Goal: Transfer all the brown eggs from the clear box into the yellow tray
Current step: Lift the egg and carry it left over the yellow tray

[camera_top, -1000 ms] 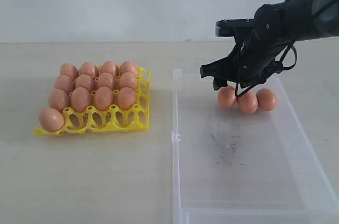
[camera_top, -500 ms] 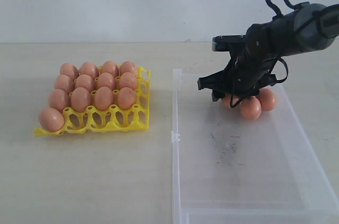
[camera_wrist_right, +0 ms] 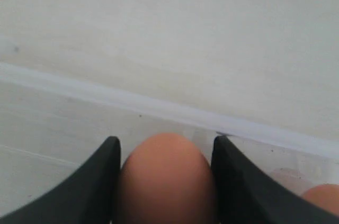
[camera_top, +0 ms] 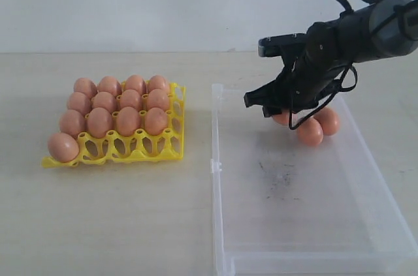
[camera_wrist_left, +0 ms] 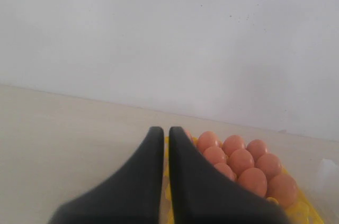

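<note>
Matt, smooth shells on the brown eggs (camera_top: 127, 121), and under them the yellow tray (camera_top: 178, 116) is moulded plastic. The clear box (camera_top: 313, 224) is cloudy translucent plastic with a dark-scuffed floor, on a pale matt table (camera_top: 98, 224) with faint wood grain. The right gripper (camera_wrist_right: 166, 144) shows smooth matt black fingers (camera_wrist_right: 90, 192).

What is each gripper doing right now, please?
Left gripper: fingers closed, holding nothing.
Right gripper: fingers closed on a brown egg.
</note>
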Controlling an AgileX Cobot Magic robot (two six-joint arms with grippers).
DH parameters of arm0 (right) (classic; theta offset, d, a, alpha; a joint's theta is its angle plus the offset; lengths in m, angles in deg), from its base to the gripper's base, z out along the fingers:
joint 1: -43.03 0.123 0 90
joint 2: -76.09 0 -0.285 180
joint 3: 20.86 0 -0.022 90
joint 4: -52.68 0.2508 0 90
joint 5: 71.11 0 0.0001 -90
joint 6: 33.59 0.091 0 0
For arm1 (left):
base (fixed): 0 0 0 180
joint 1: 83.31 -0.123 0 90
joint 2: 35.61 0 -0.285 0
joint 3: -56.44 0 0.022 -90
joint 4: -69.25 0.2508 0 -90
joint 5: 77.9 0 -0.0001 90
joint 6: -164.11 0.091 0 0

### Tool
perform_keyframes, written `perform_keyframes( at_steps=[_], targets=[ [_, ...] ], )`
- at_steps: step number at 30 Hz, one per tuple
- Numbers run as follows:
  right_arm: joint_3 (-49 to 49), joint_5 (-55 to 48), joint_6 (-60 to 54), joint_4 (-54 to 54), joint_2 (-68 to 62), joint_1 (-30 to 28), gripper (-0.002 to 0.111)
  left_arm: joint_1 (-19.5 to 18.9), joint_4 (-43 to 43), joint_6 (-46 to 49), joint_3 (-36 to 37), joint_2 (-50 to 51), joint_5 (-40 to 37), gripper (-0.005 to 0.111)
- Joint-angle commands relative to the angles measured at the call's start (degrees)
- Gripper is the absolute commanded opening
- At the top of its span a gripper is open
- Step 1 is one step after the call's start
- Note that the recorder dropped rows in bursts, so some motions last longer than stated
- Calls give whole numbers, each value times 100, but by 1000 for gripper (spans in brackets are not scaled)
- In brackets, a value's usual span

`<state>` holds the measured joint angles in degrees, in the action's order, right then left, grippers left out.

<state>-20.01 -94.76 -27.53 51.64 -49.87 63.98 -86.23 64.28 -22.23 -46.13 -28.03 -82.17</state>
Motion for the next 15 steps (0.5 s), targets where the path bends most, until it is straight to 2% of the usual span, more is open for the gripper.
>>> perform_keyframes(
  at_steps=[1,6,11,15],
  targets=[
    [466,1220,-71,-92,691,190,0,22,-3,-7,-21,20,32,4],
    [1433,3492,-168,-92,1283,571,0,22,-3,-7,-21,20,32,4],
    [2100,5628,-168,-155,1334,1052,0,22,-3,-7,-21,20,32,4],
    [2229,6708,-61,-998,1175,1371,0,22,-3,-7,-21,20,32,4]
  ],
)
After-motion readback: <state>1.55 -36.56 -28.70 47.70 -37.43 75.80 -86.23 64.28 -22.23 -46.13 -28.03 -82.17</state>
